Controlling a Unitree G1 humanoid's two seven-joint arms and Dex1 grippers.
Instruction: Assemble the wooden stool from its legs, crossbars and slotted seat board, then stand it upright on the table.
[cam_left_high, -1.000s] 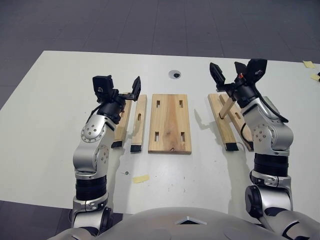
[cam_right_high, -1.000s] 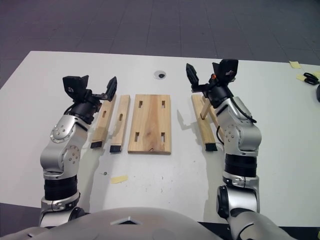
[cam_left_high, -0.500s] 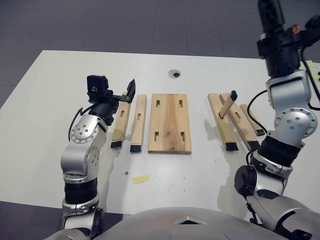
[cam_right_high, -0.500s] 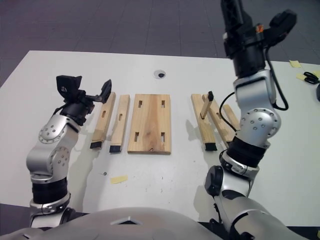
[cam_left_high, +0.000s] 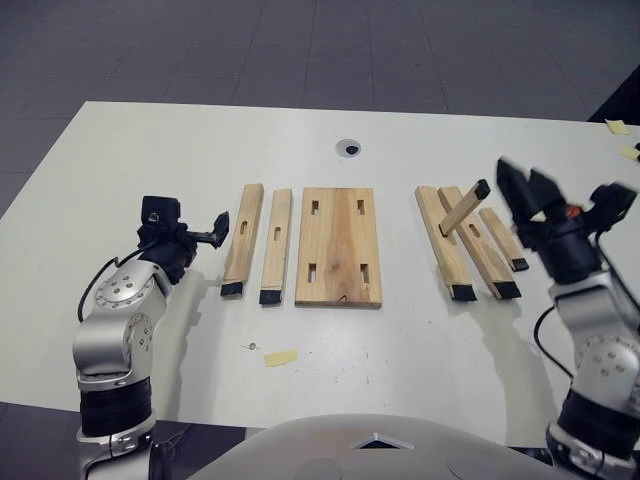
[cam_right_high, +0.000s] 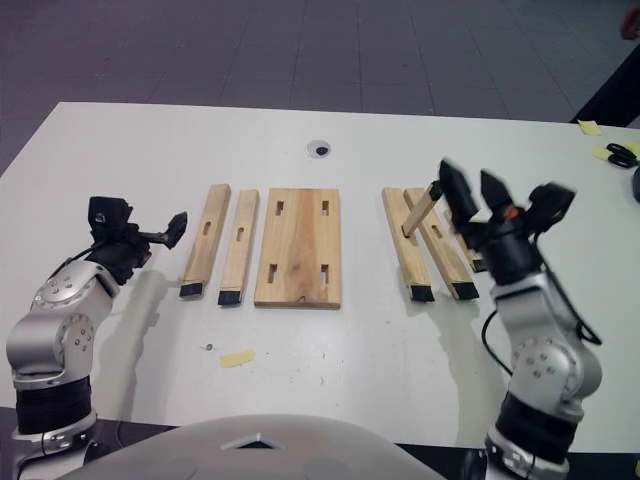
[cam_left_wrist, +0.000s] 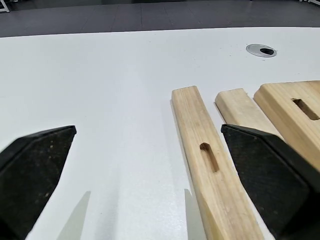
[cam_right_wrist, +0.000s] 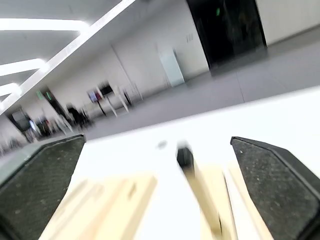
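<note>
The slotted seat board (cam_left_high: 339, 245) lies flat at mid-table. Two slotted wooden pieces (cam_left_high: 243, 238) (cam_left_high: 277, 245) lie side by side to its left. On its right lie three black-tipped pieces (cam_left_high: 445, 243) (cam_left_high: 480, 240) (cam_left_high: 503, 238), and a short black-tipped stick (cam_left_high: 466, 208) stands in the leftmost one. My left gripper (cam_left_high: 190, 228) hovers low to the left of the slotted pieces, open and holding nothing; the nearest slotted piece (cam_left_wrist: 207, 165) lies ahead of it. My right gripper (cam_left_high: 560, 200) is open and blurred, just right of the black-tipped pieces, with the standing stick (cam_right_wrist: 186, 159) ahead of it.
A round cable hole (cam_left_high: 349, 148) sits in the table behind the seat board. A scrap of yellow tape (cam_left_high: 281, 357) lies near the front edge. Yellow notes (cam_left_high: 618, 127) and scissors (cam_right_high: 622, 152) lie at the far right edge. The table (cam_left_high: 120, 160) is bare at far left.
My right arm has swung down from high above the table to a lower spot beside the right-hand pieces. My left arm has drawn back leftward, away from the slotted pieces. The stick stays standing.
</note>
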